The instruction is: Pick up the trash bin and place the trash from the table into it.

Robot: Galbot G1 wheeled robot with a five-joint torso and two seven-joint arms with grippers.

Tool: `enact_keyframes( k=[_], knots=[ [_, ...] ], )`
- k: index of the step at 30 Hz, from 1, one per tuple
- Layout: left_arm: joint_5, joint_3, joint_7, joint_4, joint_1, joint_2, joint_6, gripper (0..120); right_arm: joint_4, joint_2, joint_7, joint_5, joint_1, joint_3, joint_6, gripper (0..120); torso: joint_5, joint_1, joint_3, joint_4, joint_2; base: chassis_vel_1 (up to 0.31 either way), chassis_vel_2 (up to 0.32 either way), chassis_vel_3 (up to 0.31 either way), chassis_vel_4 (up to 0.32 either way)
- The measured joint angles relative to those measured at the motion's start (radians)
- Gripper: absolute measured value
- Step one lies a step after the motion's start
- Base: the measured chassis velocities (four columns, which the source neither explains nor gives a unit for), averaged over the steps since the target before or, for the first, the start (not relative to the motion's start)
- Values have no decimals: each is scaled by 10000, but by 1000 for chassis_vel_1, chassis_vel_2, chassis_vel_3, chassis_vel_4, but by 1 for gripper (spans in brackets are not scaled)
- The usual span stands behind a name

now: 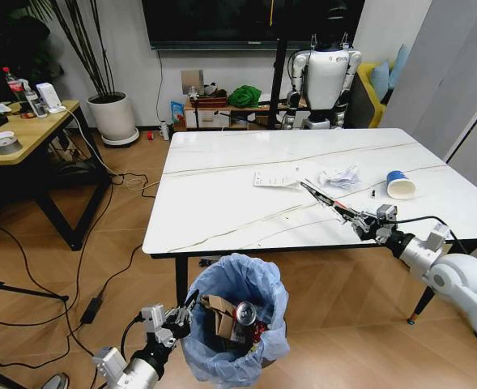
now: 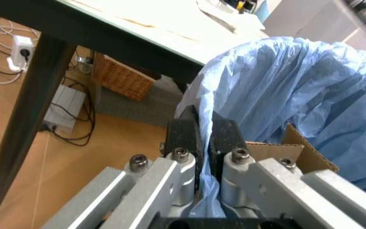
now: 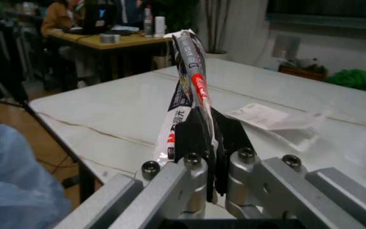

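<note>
Left gripper (image 2: 200,138) is clamped on the rim of the blue-bagged trash bin (image 1: 238,320), held beside the worktop (image 1: 222,203). Head view shows cardboard and a red can (image 1: 244,313) inside. Right gripper (image 3: 207,143) pinches a flat printed wrapper (image 3: 186,76) above the worktop; paper cup (image 1: 399,184) and crumpled paper (image 1: 339,177) lie there.

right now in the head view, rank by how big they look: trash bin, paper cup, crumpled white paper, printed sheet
1. trash bin, though nearest the camera
2. printed sheet
3. crumpled white paper and paper cup: look alike, unranked

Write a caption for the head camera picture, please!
Left tool holds the trash bin; right tool lifts a wrapper off the table.
</note>
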Motion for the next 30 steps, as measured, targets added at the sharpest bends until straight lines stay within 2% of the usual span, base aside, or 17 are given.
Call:
enact_keyframes(
  k=[7, 15, 24, 30],
  knots=[
    [147, -62, 19, -83, 103, -137, -45, 0, 2832, -1580, 100, 203, -156, -162, -16, 0, 1, 0, 0, 1, -2, 0, 0, 0, 0],
    [77, 11, 21, 13, -101, -79, -43, 0, 4590, -2750, 283, 256, -318, -444, -31, 0, -1, 0, 0, 0, -2, 0, 0, 0, 0],
    [58, 87, 19, 29, -211, -143, -15, 0, 5196, -3049, 552, -152, -616, -790, -134, 0, 1, 0, -1, 0, -2, 0, 0, 0, 0],
    [64, 184, 25, 30, -164, -146, -2, 0, 5097, -2741, 596, -349, -372, -1331, -173, 0, 2, -1, -1, 1, -2, 0, 0, 0, 0]
  ],
)
